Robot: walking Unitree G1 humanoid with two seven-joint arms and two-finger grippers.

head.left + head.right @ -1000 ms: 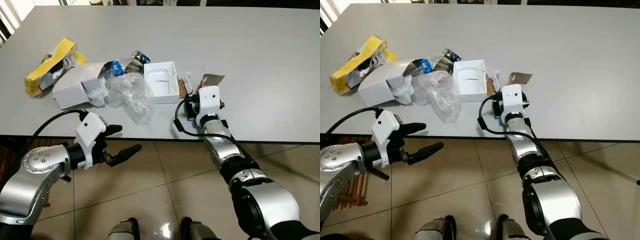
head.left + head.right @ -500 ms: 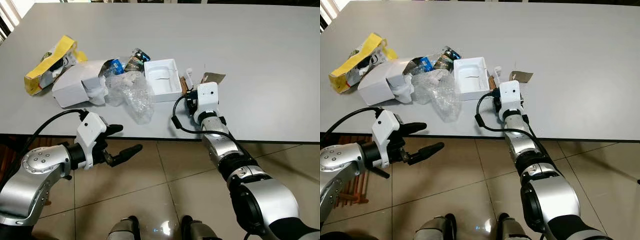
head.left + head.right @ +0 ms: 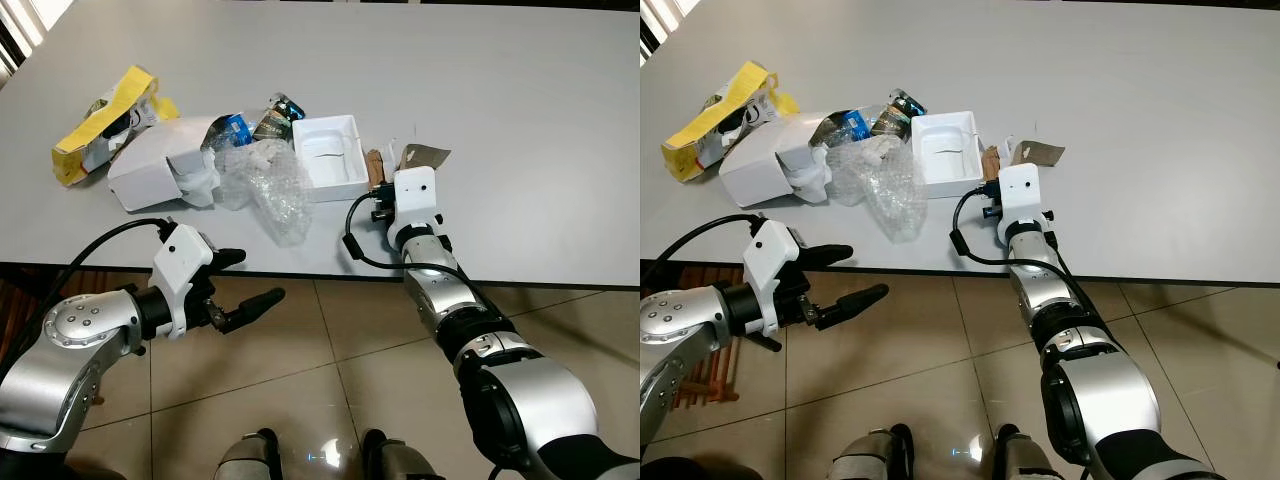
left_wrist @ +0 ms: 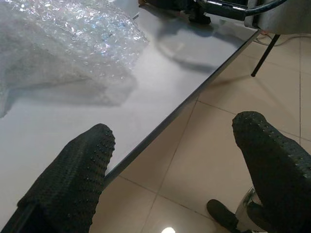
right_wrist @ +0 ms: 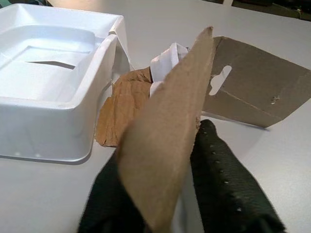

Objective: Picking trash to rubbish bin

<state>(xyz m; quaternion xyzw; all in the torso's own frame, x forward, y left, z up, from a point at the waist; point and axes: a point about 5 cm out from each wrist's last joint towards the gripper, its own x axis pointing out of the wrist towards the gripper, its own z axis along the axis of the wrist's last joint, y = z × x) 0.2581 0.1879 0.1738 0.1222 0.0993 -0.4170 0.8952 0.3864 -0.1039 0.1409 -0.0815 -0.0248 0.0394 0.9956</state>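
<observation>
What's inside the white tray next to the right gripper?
The white tray holds nothing visible, just its moulded recess with a slit. The right gripper grips a brown cardboard flap beside it; whatever lies under the tray is hidden.

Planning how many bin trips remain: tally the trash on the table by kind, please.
Yellow bag: 1
White cardboard box: 1
White foam tray: 1
Bubble wrap: 1
Crushed plastic bottle: 1
Brown cardboard pieces: at least 2, one pinched in the right hand
Total: at least 7
</observation>
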